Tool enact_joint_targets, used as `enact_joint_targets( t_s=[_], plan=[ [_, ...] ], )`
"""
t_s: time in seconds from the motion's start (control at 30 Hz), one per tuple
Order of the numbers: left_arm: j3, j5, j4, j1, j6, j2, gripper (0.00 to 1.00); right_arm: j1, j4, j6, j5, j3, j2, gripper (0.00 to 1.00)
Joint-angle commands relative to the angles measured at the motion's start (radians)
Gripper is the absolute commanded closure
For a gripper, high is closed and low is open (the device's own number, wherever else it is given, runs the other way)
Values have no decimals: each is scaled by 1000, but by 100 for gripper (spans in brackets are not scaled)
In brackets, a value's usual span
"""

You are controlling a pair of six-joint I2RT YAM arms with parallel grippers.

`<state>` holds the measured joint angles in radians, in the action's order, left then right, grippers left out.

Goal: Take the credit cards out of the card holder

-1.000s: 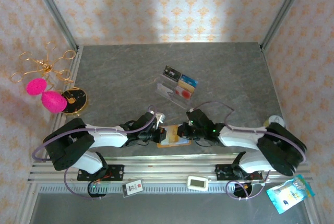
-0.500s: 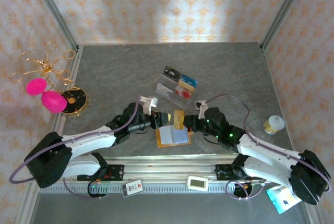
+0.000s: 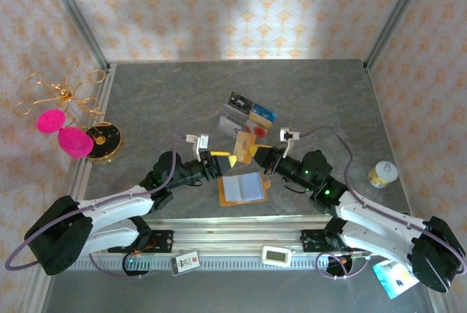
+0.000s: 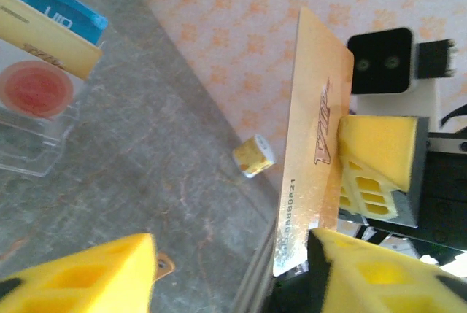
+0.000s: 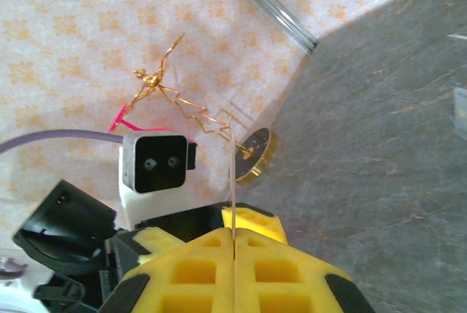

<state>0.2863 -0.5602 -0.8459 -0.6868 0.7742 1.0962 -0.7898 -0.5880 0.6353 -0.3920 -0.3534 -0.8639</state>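
My right gripper (image 3: 257, 154) is pinched on a gold credit card (image 3: 242, 143), upright above the grey stone-patterned table (image 3: 160, 101). My left gripper (image 3: 224, 160) gapes just beside it. The orange card holder (image 3: 243, 189) lies open below them, and orange-flowered wallpaper (image 3: 219, 6) covers the walls.

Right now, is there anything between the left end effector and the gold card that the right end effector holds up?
Nothing visible. The left end effector is open and the gold card, clamped in the right end effector, stands just ahead of its fingers with only air between.
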Motion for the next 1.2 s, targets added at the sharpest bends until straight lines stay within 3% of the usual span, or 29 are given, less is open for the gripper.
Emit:
enact_joint_targets(
  t_s=[0.0,0.13,0.4,0.57,0.83,0.97,1.1,1.17],
  plan=[
    [-19,-58,-179,4,44,1,52,3,-114,42,-33,17,-14,100],
    [-30,-70,-230,5,64,8,53,0,-140,55,-40,21,-38,100],
    [-39,-113,-339,3,120,35,72,-15,-165,78,-10,43,-72,100],
    [-42,-122,-386,1,151,65,73,-21,-161,79,-5,38,-96,100],
    [-37,-107,-334,1,124,48,93,-32,-135,69,6,36,-96,100],
    [-25,-103,-296,2,110,53,93,-37,-120,63,13,36,-96,100],
    [-21,-96,-289,2,105,62,80,-40,-107,56,11,34,-102,100],
    [-17,-98,-290,1,105,72,81,-41,-104,55,10,33,-105,100]
  ],
)
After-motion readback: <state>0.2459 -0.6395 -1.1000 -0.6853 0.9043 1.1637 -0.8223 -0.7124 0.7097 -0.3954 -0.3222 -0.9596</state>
